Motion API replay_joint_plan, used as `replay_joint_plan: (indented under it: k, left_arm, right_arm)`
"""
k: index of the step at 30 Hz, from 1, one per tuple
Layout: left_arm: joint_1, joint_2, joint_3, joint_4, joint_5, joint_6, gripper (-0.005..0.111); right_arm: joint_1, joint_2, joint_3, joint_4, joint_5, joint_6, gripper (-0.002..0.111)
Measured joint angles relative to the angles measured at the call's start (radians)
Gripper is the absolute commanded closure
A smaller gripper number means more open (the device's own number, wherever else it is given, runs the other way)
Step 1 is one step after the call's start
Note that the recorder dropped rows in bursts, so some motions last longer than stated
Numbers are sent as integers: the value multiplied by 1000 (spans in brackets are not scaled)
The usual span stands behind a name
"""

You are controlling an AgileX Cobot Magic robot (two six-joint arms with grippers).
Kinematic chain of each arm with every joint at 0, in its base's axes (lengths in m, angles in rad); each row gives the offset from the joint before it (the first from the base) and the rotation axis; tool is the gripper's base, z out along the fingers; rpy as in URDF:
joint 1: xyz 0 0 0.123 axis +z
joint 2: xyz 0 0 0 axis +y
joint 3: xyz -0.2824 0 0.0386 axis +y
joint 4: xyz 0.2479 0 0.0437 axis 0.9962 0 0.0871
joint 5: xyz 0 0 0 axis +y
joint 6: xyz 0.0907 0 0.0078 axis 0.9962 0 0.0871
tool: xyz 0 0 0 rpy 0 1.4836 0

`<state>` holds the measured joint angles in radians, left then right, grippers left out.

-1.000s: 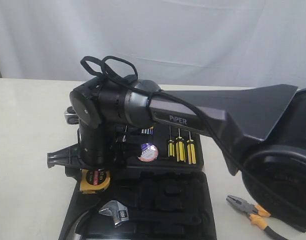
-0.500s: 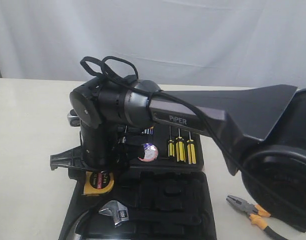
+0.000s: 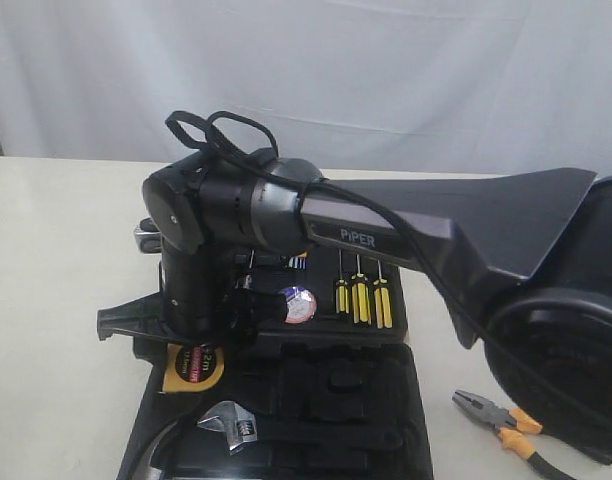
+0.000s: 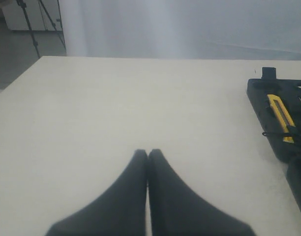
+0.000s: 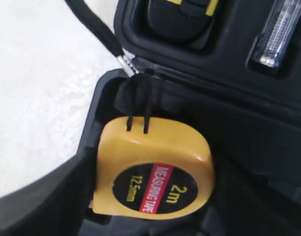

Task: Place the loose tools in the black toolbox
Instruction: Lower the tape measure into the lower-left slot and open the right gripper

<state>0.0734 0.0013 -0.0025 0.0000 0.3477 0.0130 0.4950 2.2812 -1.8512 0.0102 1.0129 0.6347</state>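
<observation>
— Closed, the fingers [image 5: 47, 201] of the right gripper [image 3: 156, 322] are seen on either side of the yellow tape measure [image 5: 155, 177], and a squeeze is being applied.
— Agreed. Compared with a second ago, the tape measure has been nudged only slightly; its face is now shown more fully, and it is still held over the corner recess of the black toolbox [image 3: 386, 400].
— So that item cannot yet be judged delivered. The utility knife [image 4: 281, 117] and tape roll [image 3: 296, 303] are seen in the box.
— Only the pliers [image 3: 501, 420] are left out on the table [image 4: 116, 98], well apart from the case.
— And the left gripper [image 4: 148, 157]?
— Pressed closed, nothing held, parked over bare table.
</observation>
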Motion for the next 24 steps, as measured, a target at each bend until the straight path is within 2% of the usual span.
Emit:
replay_joint_plan:
  k: [12, 19, 24]
  left_arm:
    - [0, 0, 0, 0, 0, 0, 107]
    - [0, 0, 0, 0, 0, 0, 107]
    - [0, 0, 0, 0, 0, 0, 107]
  right_arm:
    - [-5, 34, -23, 53, 25, -57, 65]
    - [-5, 34, -23, 53, 25, -62, 37]
    - [-5, 45, -23, 76, 25, -74, 33]
